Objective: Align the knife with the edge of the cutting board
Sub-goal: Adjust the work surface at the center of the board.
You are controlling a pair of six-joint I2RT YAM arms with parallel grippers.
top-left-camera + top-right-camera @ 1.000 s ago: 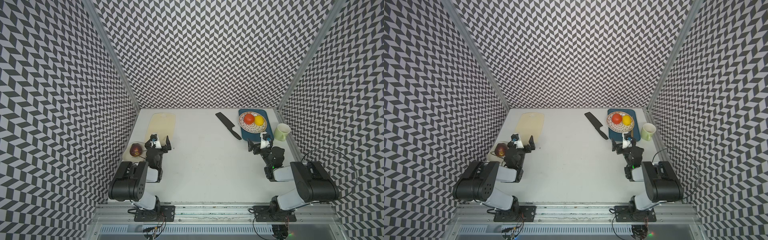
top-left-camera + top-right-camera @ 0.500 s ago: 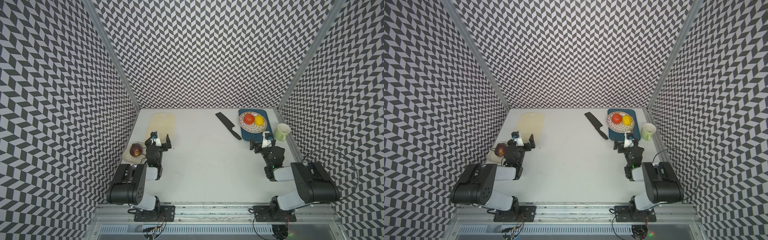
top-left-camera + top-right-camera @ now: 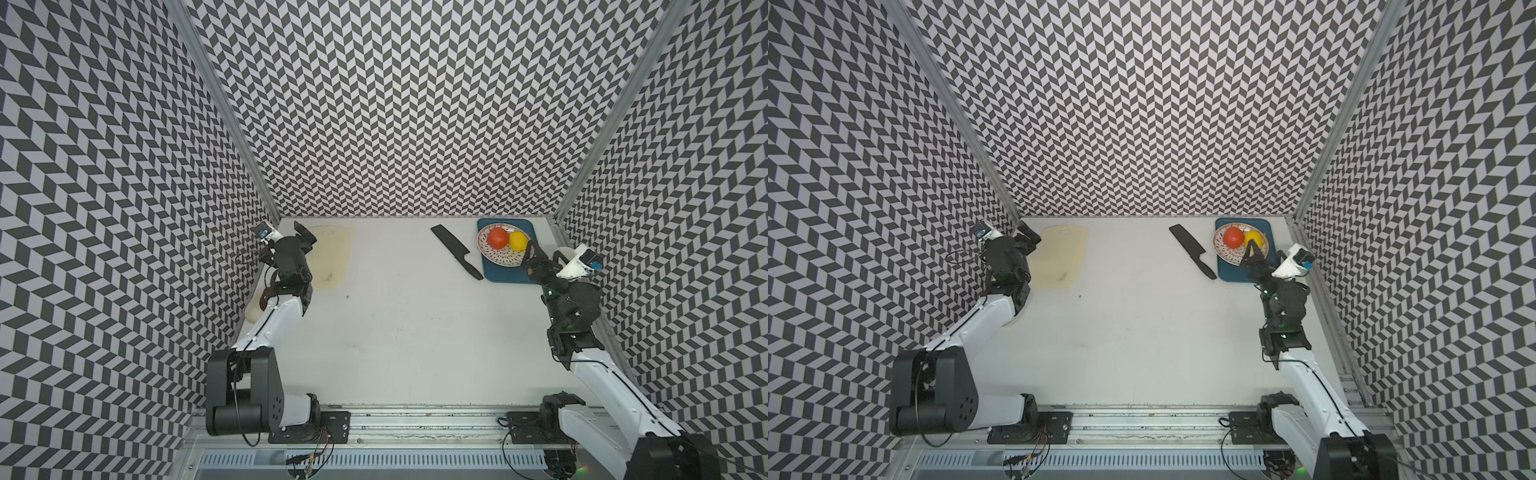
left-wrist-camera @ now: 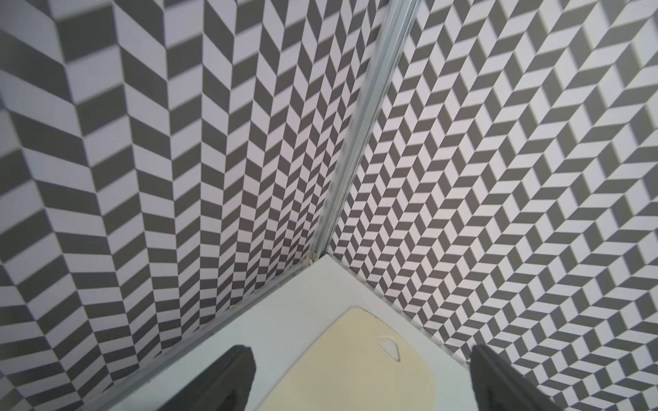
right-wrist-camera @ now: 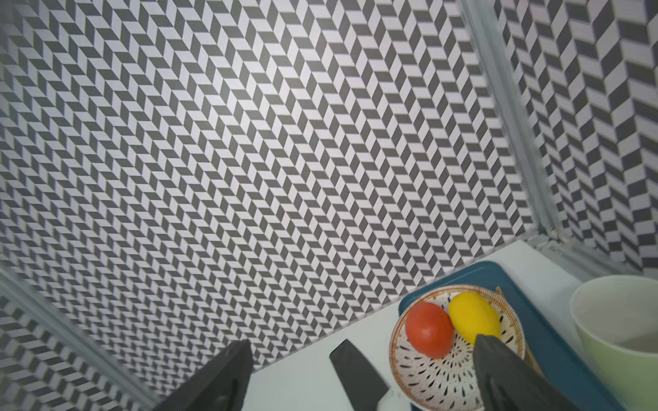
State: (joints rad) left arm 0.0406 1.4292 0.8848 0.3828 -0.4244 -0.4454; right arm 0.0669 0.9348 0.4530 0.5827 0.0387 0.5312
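ok so here's where I'm at. My right gripper [image 3: 528, 255] is wide open with nothing in it, hanging over the near end of the dark blue tray [image 3: 496, 275], just right of the knife [image 3: 455, 249]. My left gripper [image 3: 304, 233] is spread open and empty too, over by the back left corner of the cutting board [image 3: 332, 257].

The knife's lying flat on the table [image 3: 395, 332], just beside the tray's left edge. It's well apart from the board, which sits way over on the left by the back wall [image 3: 395, 124].

What worries me is how close the handle end sits to the tray's near corner (can't tell if it's actually touching). If I come down sloppy, one finger probably lands on the tray rim or clips the plate [image 3: 500, 257] holding the red fruit [image 3: 498, 237] and yellow fruit [image 3: 518, 240]. The handle's slim and the broad blade likely carries the weight, so I figure a pinch on the handle lets it droop or swing on the way across. There's also a pale cup [image 5: 619, 327] right by my wrist that a careless swing could tip.

Direction-wise, the knife's long axis runs diagonal, blade end toward the back wall and leaning left, handle toward me and to the right. The board's long side runs roughly front to back, so the knife needs a twist as well as the trip over.
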